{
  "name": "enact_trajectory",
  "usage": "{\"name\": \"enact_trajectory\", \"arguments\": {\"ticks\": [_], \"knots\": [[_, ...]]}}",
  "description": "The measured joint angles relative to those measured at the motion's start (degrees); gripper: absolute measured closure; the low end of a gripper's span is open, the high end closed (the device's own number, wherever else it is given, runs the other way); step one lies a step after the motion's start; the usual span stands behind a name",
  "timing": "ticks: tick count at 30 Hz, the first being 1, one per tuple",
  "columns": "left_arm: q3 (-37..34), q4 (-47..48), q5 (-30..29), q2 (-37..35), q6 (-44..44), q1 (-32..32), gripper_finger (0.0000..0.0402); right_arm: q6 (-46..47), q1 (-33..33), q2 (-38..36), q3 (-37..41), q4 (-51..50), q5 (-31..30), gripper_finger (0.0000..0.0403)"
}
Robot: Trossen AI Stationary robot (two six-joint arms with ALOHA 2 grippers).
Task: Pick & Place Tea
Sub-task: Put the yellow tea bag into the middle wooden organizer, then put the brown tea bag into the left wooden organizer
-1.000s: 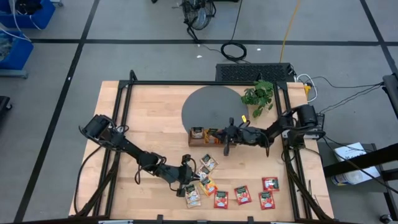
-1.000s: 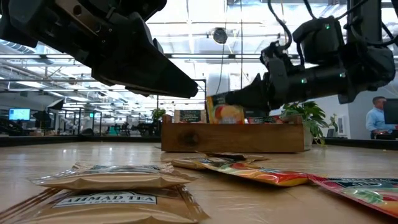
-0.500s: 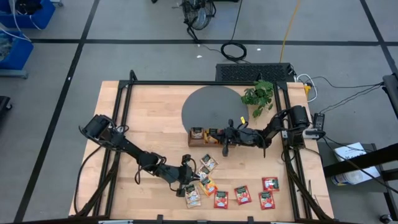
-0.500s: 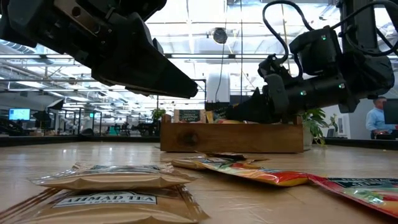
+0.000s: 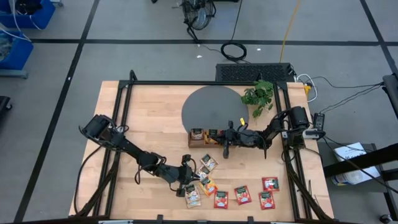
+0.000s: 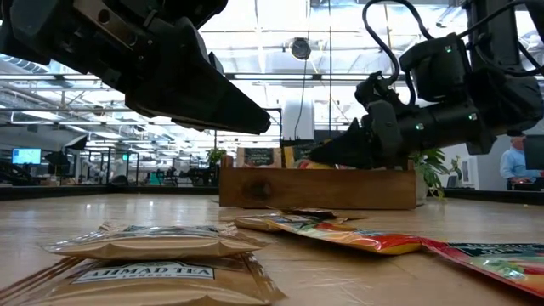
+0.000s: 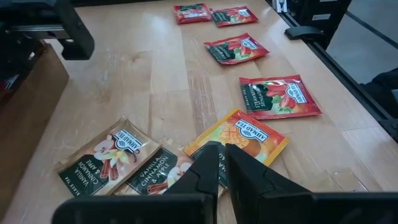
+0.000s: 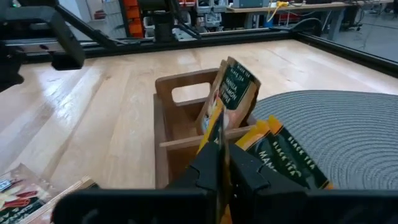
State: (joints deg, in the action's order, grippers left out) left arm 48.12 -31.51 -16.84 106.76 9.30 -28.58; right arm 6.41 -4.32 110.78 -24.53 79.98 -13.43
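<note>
My right gripper (image 8: 219,163) reaches level over the wooden tray (image 5: 200,142) and is shut on an orange-yellow tea sachet (image 8: 216,127) standing edge-on in it. A beige-green sachet (image 8: 234,88) leans in the slot beyond. A yellow and dark green sachet (image 8: 281,155) leans beside the fingers. Several beige-green, orange-yellow and red sachets (image 5: 242,195) lie flat near the table's front edge. Just above an orange-yellow one (image 7: 244,138) among them hangs my left gripper (image 7: 222,163), shut with nothing in it. My right gripper pinches the orange-yellow sachet by its upper edge (image 8: 218,118) between its two fingers, coming level from the table's right side. The sachet stands upright and edge-on to the wrist camera. Its lower part is down inside the tray, next to the slot with the beige-green sachet.
A round grey mat (image 5: 211,107) lies behind the tray, with a small green plant (image 5: 258,96) at its right. Black frame rails (image 5: 124,112) run along the table's sides. Far off in the low view a person (image 6: 514,157) is at the right.
My right gripper has sunk toward the tray with the orange-yellow sachet. The sachet stood well above the tray's rim; now only its top shows above it.
</note>
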Motion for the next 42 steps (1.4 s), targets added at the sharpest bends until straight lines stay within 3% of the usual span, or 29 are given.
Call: {"name": "enact_trajectory", "arguments": {"ticks": [11,17,20,24,29,35,42], "knots": [[0.0,0.0,0.0,0.0,0.2,0.0,0.0366,-2.1,-0.3,-2.6,0.1,0.4,-2.3,0.0287],[0.0,0.0,0.0,0.0,0.5,0.0,0.0366,-7.3,-2.3,-8.4,0.1,0.2,-3.3,0.0260],[0.0,-0.1,0.0,0.0,0.5,0.0,0.0366,-10.2,-5.6,-13.2,0.1,-2.5,-2.7,0.0269],[0.0,-0.1,0.8,0.0,4.2,0.0,0.0366,-11.1,-12.7,-20.2,-0.6,-14.0,4.7,0.0302],[0.0,-0.1,1.7,0.0,6.8,0.0,0.0366,-7.0,-24.1,-21.4,-3.2,-30.8,-4.1,0.0382],[0.0,0.1,1.8,0.0,10.9,-0.2,0.0366,-5.7,-34.9,-16.2,-3.9,-28.2,-9.0,0.0392],[0.1,0.8,2.0,0.9,8.5,-1.5,0.0366,-6.3,-36.9,-12.6,-3.9,-28.2,-7.3,0.0399]]}}
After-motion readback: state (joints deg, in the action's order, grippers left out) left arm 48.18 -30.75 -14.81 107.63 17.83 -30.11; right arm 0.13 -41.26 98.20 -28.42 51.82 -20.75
